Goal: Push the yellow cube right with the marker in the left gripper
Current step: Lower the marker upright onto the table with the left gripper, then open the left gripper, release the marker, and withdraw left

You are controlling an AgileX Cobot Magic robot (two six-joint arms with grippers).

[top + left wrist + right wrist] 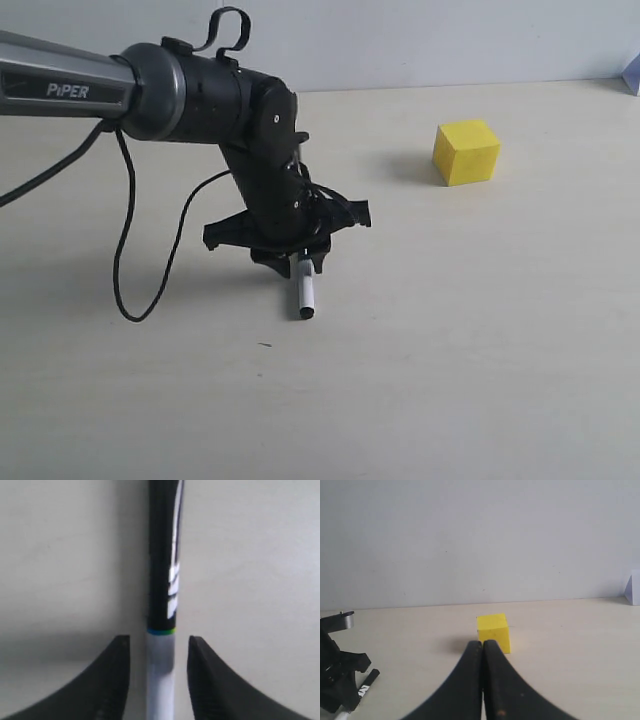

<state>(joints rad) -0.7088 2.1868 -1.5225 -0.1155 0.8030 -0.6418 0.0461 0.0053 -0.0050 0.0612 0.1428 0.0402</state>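
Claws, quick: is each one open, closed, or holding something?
Left claw: open around the marker, not gripping it.
Right claw: closed, empty.

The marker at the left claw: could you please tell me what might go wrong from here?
The left claw is open, its fingers clear of the marker on both sides; moving off would likely leave it on the table. The yellow cube sits off to the right, untouched; a loose marker probably could not push it.

Soft even light, blurry marker (162,570)
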